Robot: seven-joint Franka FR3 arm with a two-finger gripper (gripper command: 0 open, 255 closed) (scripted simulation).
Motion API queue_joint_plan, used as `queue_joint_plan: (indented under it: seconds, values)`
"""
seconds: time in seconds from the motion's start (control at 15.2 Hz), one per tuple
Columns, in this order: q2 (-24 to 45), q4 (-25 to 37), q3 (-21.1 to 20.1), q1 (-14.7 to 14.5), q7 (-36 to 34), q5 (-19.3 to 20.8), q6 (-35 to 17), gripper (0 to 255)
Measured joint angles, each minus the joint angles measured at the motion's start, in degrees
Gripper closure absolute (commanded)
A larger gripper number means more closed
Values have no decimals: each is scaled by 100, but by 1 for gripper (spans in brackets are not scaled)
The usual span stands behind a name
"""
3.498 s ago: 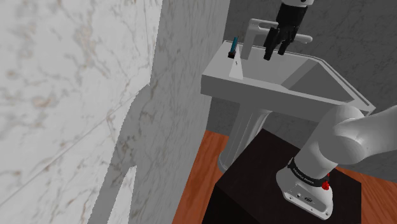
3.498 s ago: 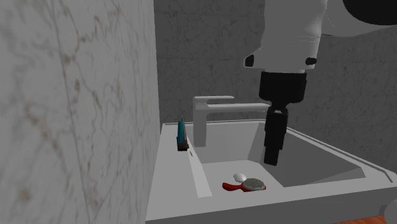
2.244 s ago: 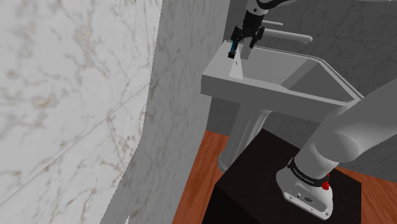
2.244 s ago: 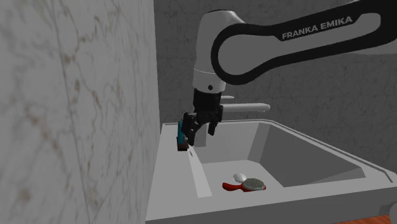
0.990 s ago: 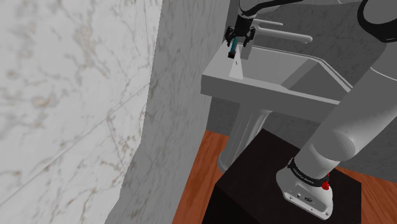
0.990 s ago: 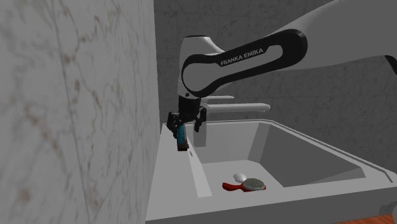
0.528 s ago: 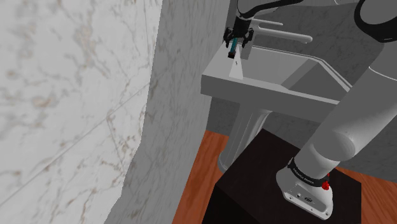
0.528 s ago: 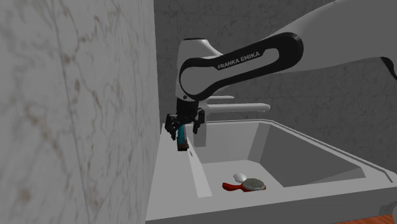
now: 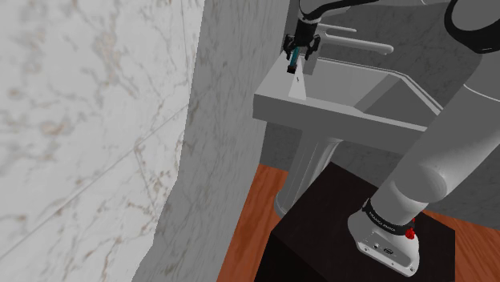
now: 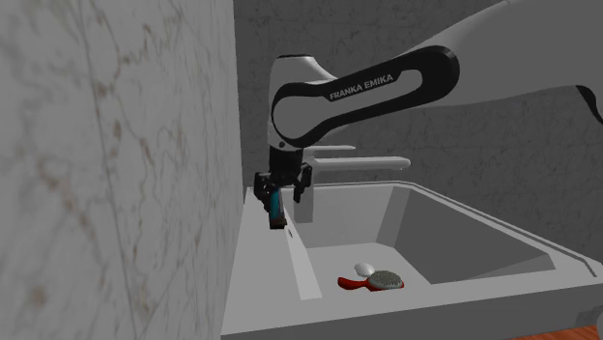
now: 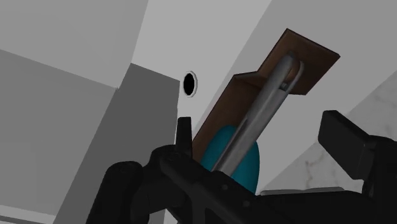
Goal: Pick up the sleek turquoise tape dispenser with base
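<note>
Claw (image 10: 280,198) spread astride turquoise tape dispenser (image 11: 234,159), seemingly not touching it

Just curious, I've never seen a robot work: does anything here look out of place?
Yes: a tape dispenser stands on the rim of the sink, an unusual spot, and a red brush lies in its basin.

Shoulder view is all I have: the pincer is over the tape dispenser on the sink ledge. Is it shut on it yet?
Observer: No. The wrist view shows the pincer open, a finger on each side of the turquoise tape dispenser, one plainly clear of it.
Operator: What does it stand on?
Observer: Its own brown base, on the sink ledge.
Operator: Anything in the basin?
Observer: A red-handled brush and a small white thing, apart from the dispenser.
</note>
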State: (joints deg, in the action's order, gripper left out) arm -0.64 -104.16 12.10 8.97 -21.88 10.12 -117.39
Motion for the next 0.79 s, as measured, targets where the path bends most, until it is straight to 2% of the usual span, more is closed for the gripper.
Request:
queue_joint_plan:
  seconds: [0.4,0.53,0.79]
  values:
    - [103,441,46,63,118,-43,679,255]
    - [76,424,21,40,71,-33,455,255]
    - [198,864,22,61,207,-145,960,255]
